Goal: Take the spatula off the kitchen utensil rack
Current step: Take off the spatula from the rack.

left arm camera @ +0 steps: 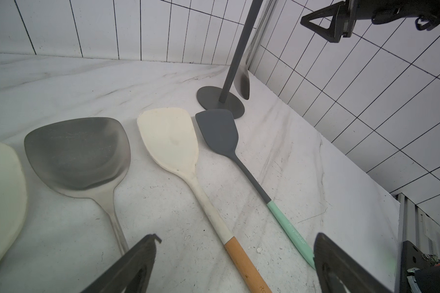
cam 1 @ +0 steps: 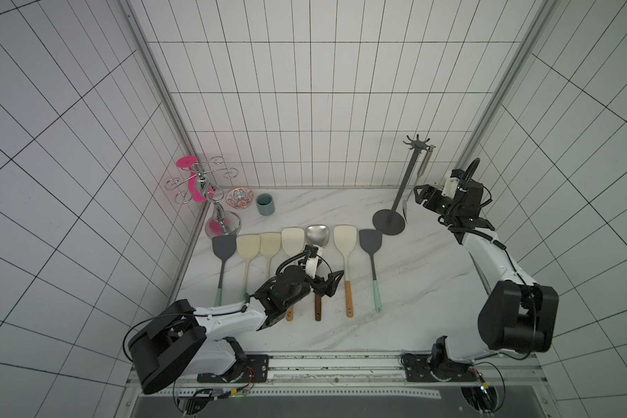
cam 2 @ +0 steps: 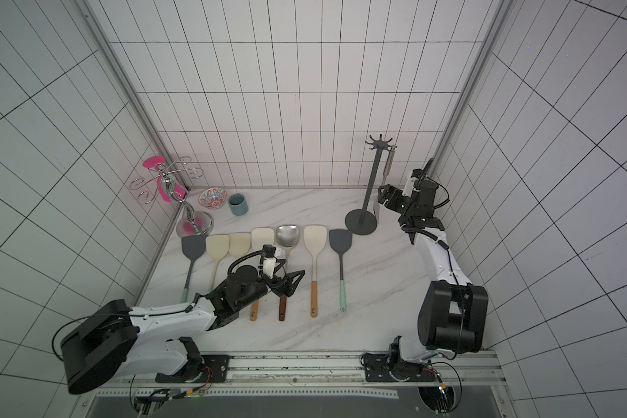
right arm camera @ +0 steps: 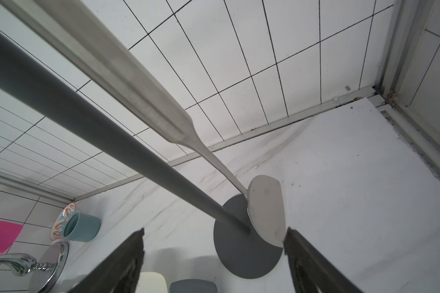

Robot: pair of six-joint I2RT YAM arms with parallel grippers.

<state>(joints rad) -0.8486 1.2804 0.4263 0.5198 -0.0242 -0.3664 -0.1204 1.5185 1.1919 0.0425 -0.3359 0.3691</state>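
Observation:
The kitchen utensil rack (cam 1: pixel 406 181) (cam 2: pixel 371 184) is a dark grey pole on a round base at the back right, with a ring of hooks on top. A steel spatula (cam 1: pixel 423 166) (cam 2: pixel 387 164) hangs from a hook on its right side, blade down just above the base. My right gripper (cam 1: pixel 418 195) (cam 2: pixel 384 197) stands open right beside the hanging spatula's lower part. In the right wrist view the spatula blade (right arm camera: pixel 266 208) and the rack pole (right arm camera: pixel 87 119) lie in front of the open right gripper (right arm camera: pixel 215 230). My left gripper (cam 1: pixel 332 284) (left arm camera: pixel 236 238) hovers open over spatulas lying on the counter.
Several spatulas lie in a row on the marble counter (cam 1: pixel 431 275), among them a steel one (left arm camera: pixel 79 154), a cream one (left arm camera: pixel 170 137) and a grey one with a mint handle (left arm camera: pixel 219 132). A chrome stand (cam 1: pixel 210 195), a patterned bowl (cam 1: pixel 239 198) and a blue-grey cup (cam 1: pixel 265 204) stand at the back left.

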